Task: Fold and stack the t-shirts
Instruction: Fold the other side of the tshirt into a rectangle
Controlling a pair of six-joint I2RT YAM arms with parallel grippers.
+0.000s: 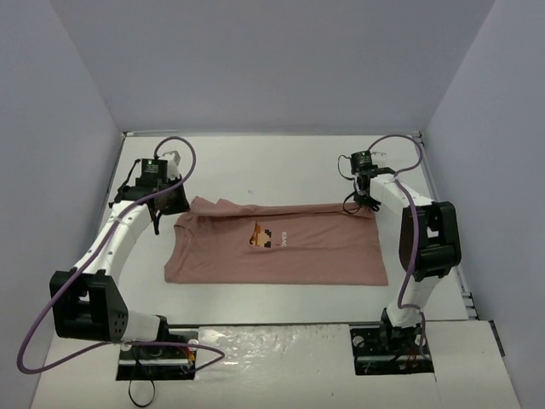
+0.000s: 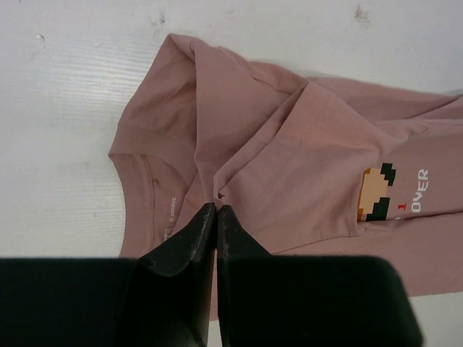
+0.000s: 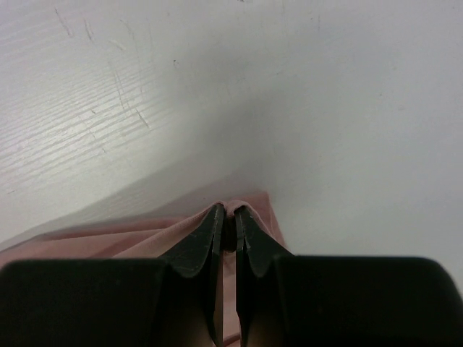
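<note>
One white table (image 1: 255, 162) carries the dusty-pink t-shirt (image 1: 281, 256) at its middle, collar leftward, chest print (image 1: 266, 237) up. Both arms reach forward, wrists pitched down onto the rumpled far edge. The left gripper (image 2: 216, 208) holds up a cloth ridge beside the collar. The right gripper (image 3: 228, 211) pinches the far hem corner. Judged purpose: holding both ends to carry that edge over evenly.

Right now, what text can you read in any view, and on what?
"OVER": white, on the chest of the pink t-shirt, beside the pixel print.
Small red character next to it: unclear.
White print on the collar label: too small to read.
Top view: chest text blurred.
</note>
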